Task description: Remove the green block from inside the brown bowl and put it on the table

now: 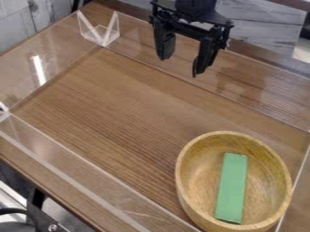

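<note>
A bright green block [231, 188] lies flat inside the light-brown wooden bowl [194, 172], its long side running roughly toward and away from the camera. The bowl sits on the wood-grain table [109, 109] at the lower right. My gripper [184, 54] hangs at the top centre, pointing down, well behind the bowl and to its left. Its two dark fingers [162, 43] stand apart with nothing between them. It touches neither bowl nor block.
Clear acrylic walls [36, 63] edge the tabletop on the left, front and back. A small clear bracket [100, 27] stands at the back left corner. Bare wood spreads across the left and middle of the table.
</note>
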Robot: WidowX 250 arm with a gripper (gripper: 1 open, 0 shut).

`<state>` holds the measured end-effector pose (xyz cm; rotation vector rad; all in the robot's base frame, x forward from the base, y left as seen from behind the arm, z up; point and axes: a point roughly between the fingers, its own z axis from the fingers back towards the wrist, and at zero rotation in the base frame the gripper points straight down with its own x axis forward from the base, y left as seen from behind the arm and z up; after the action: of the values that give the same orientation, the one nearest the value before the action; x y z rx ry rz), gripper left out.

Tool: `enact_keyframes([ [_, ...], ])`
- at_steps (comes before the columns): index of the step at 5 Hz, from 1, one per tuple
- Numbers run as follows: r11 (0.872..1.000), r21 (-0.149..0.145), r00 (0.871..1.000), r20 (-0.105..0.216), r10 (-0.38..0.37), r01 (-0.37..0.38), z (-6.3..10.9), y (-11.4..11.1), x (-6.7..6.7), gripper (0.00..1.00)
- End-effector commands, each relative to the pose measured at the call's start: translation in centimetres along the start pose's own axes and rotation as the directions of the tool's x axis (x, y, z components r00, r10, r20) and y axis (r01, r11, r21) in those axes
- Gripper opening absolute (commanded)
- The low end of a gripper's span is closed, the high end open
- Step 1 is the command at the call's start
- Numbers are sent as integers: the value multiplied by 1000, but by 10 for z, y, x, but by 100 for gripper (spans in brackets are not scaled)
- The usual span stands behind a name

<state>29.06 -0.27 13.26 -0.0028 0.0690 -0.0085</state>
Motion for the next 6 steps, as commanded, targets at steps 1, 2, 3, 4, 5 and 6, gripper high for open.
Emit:
enact_keyframes([
  [1,998,-20,998,-2,60,-60,-7,-34,-16,100],
  [2,988,-44,989,-11,148,-148,-28,-83,-46,100],
  [3,983,-61,983,38,177,-175,-40,-133,-70,100],
  [4,976,-79,977,54,208,-204,-58,-145,-69,100],
  [5,959,-99,961,52,270,-264,-55,-127,-64,100],
  [6,951,-114,954,48,294,-288,-54,-119,-61,100],
])
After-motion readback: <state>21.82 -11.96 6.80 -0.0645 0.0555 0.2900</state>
